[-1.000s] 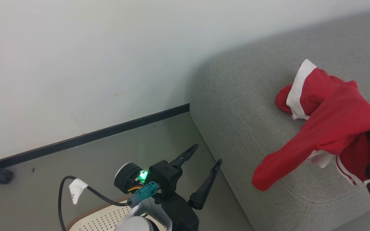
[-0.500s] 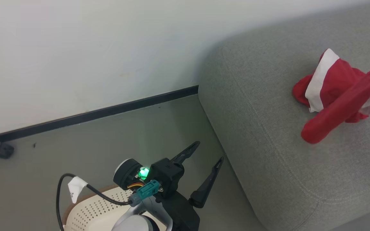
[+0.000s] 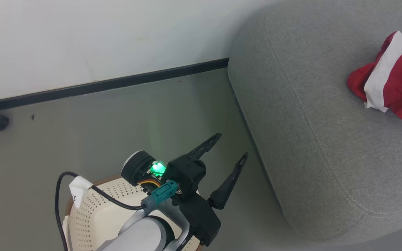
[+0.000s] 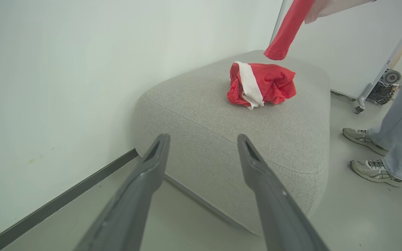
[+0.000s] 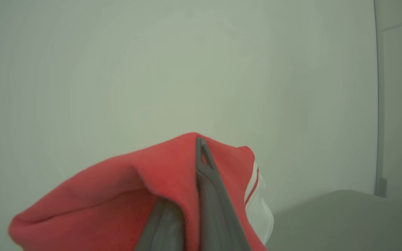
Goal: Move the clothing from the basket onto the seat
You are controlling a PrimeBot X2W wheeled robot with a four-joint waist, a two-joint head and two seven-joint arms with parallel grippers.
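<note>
1. Your left hand (image 3: 232, 144) is spread wide and holds nothing. It hovers over the floor (image 3: 82, 122), between the basket (image 3: 92, 216) at 7 o'clock in the head view and the seat (image 3: 309, 122) at 3 o'clock.
2. The basket sits on the floor, partly under that arm.
3. Your right hand (image 5: 195, 153) is clamped on a red garment (image 5: 99, 195) with white trim, which drapes over its fingers.
4. In the left wrist view a red sleeve (image 4: 288, 31) hangs at 1 o'clock, above the seat and clear of it.
5. A red-and-white bundle (image 4: 260, 83) lies crumpled on top of the seat, just below the sleeve's tip.
6. A person's shoes (image 4: 372, 153) stand on the floor at 3 o'clock, beside the seat.
</note>
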